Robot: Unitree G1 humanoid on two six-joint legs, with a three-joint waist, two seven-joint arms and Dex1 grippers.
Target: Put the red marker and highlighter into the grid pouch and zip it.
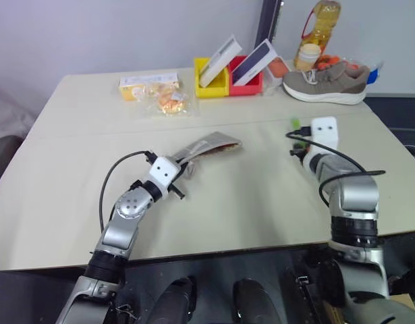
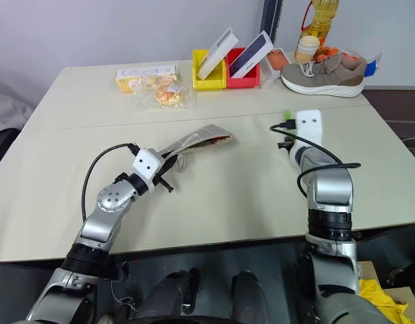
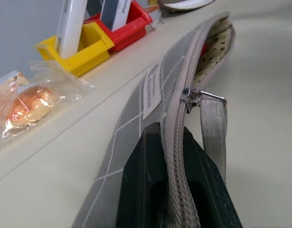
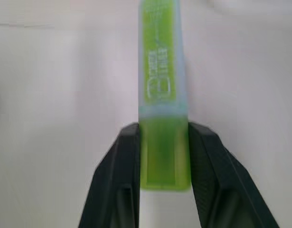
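At the far side of the table sit a yellow bin and a red bin, each with a flat box standing in it. Beside them lie a clear snack bag and a yellow packet. A grey shoe rests at the far right corner, with an oil bottle behind it. The grid pouch lies between the 2 arms.

The grid pouch is near the middle of the table. It is grey with thin white lines and a small white label; the words on the label are too small to read. Its zip is open at the far end, showing a dotted lining and a bit of red inside. The left gripper is closed tight on the near end of the pouch.

The highlighter is light green and flat, with white printing that is too blurry to read. The right gripper pinches its end, holding it above the table, well to the right of the pouch.
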